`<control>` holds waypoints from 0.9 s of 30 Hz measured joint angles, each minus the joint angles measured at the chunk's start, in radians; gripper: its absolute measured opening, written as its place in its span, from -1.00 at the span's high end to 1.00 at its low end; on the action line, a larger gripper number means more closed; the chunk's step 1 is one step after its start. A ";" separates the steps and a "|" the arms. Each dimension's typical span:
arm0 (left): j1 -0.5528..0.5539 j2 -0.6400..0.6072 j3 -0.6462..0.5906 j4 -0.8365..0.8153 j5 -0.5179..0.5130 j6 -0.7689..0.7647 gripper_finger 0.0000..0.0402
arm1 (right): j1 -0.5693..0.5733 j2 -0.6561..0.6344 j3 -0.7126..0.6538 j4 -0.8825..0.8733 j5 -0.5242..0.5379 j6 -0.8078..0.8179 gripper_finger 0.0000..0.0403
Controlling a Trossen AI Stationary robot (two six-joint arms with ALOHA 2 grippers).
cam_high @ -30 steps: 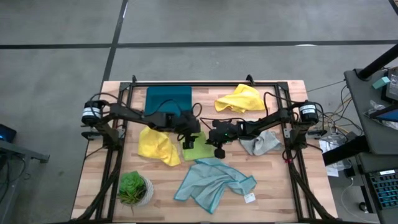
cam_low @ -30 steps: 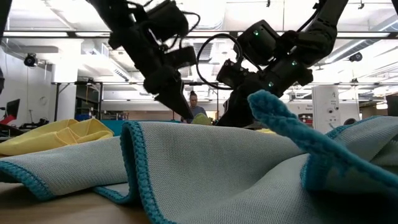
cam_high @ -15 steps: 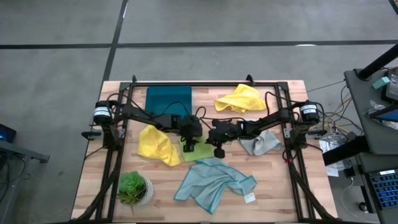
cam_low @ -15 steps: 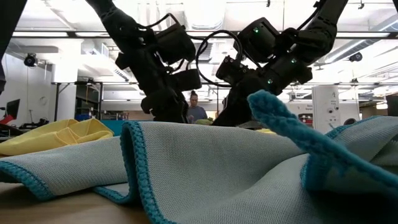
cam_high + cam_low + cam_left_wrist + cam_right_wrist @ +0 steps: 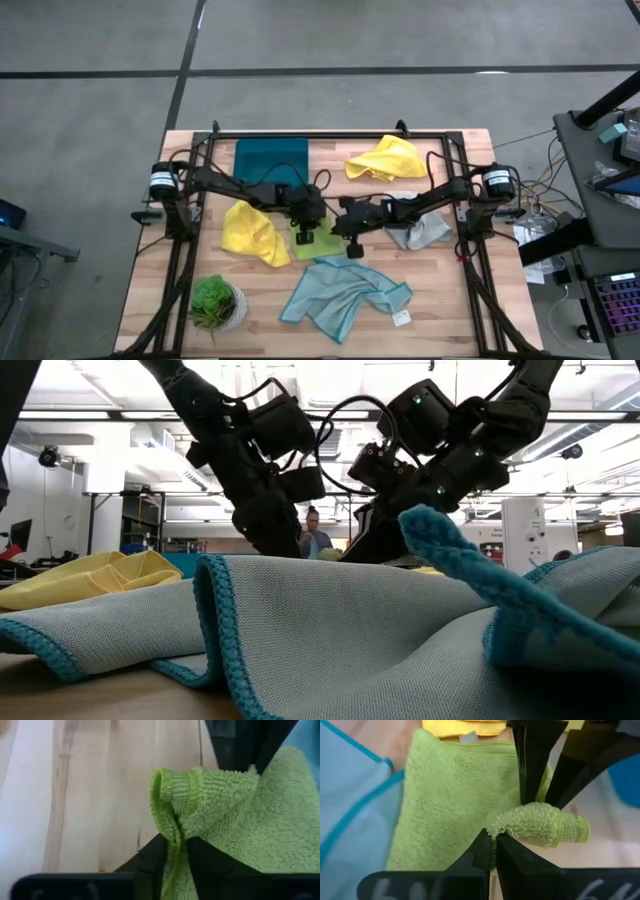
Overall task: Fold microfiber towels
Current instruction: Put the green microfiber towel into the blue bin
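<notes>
While both grippers meet at frame centre in high view, we note lime green towel (image 5: 322,243) lying flat between them. Left gripper (image 5: 176,851) is slightly open around one bunched corner, right gripper (image 5: 493,851) clamps neighbouring corner; towel body extends toward lower frame, toward light blue towel (image 5: 345,292).

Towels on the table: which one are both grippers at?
The lime green towel at the table's centre, between the yellow towel and the grey towel. The right gripper pinches a bunched edge of it, and the left gripper is slightly open around another; no other towel is gripped.
</notes>
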State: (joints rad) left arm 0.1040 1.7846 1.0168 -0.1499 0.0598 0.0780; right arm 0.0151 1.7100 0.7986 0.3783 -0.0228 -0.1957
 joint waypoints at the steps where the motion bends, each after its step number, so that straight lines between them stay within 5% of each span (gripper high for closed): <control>1: 0.000 -0.006 0.000 0.001 -0.001 0.000 0.54 | 0.011 -0.001 0.000 -0.004 0.036 -0.026 0.96; 8: 0.003 -0.085 -0.002 -0.024 0.002 0.021 0.06 | 0.057 -0.002 0.000 -0.005 0.144 -0.191 0.96; 13: 0.022 -0.099 -0.007 -0.021 0.106 0.057 -0.17 | 0.069 -0.006 0.000 -0.002 0.208 -0.261 0.96; 27: 0.118 -0.062 -0.012 -0.022 0.246 0.168 -0.25 | 0.068 -0.007 0.000 0.001 0.209 -0.258 0.96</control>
State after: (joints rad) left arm 0.2219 1.7229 1.0046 -0.1722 0.3060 0.2461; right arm 0.0830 1.7027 0.7986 0.3790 0.1866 -0.4534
